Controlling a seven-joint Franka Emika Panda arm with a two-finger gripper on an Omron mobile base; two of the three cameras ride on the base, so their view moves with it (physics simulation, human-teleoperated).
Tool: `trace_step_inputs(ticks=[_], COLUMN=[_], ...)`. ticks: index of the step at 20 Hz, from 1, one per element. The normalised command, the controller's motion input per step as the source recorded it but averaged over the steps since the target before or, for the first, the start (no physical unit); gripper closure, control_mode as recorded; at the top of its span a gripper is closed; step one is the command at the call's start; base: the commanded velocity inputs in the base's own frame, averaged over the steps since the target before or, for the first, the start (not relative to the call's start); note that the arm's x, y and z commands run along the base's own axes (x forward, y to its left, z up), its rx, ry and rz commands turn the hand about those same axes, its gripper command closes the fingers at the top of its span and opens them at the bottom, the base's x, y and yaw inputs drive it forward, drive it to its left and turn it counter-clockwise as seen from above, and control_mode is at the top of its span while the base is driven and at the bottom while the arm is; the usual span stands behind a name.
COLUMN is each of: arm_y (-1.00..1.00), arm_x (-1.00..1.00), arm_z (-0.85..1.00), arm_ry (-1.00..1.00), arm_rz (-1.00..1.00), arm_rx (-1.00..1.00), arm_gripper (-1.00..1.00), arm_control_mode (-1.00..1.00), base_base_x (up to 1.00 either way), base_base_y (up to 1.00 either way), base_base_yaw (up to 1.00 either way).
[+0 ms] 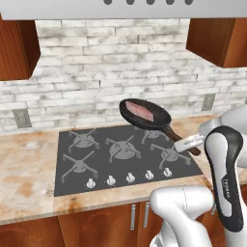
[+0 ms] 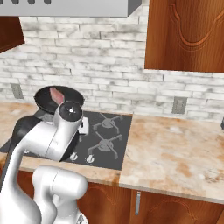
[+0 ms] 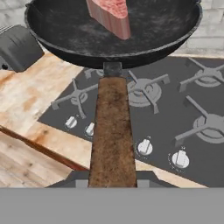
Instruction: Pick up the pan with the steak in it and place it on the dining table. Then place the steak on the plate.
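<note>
Gripper (image 1: 189, 143) clamped on pan (image 1: 144, 114) handle (image 3: 112, 131), near its end. Pan hung tilted above stove (image 1: 120, 157), steak (image 1: 140, 109) inside. Likely heavy, stiff, front-loaded; steak could slide; grip closer to bowl steadier.

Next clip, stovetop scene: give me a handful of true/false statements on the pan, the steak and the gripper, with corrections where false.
1. The pan is lifted clear of the stove. True.
2. The steak lies on the counter. False: it is in the pan.
3. The gripper is shut on the pan's handle. True.
4. The pan hangs upside down. False: it is roughly upright, the steak inside.
5. A pot sits on a burner. False: the burners are bare.
</note>
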Motion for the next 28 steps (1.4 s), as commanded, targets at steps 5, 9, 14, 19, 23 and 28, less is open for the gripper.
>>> trace_step_inputs(ticks=[5, 9, 14, 19, 23, 28], arm_y=[0.04, 0.03, 0.0, 0.0, 0.0, 0.0], arm_x=[-0.54, -0.53, -0.17, -0.03, -0.13, 0.0], arm_z=[0.0, -0.05, -0.01, 0.0, -0.02, 0.0], arm_ry=[-0.06, -0.01, -0.01, 0.0, 0.0, 0.0], arm_rz=[0.26, 0.29, 0.09, 0.0, 0.01, 0.0], arm_rx=[0.0, 0.0, 0.0, 0.0, 0.0, 0.0], arm_gripper=[1.0, 1.0, 1.0, 1.0, 1.0, 1.0], arm_control_mode=[-1.0, -1.0, -1.0, -1.0, -1.0, 1.0], base_base_x=[0.0, 0.0, 0.0, 0.0, 0.0, -0.32], base_base_y=[0.0, 0.0, 0.0, 0.0, 0.0, 0.02], base_base_yaw=[0.0, 0.0, 0.0, 0.0, 0.0, 0.2])
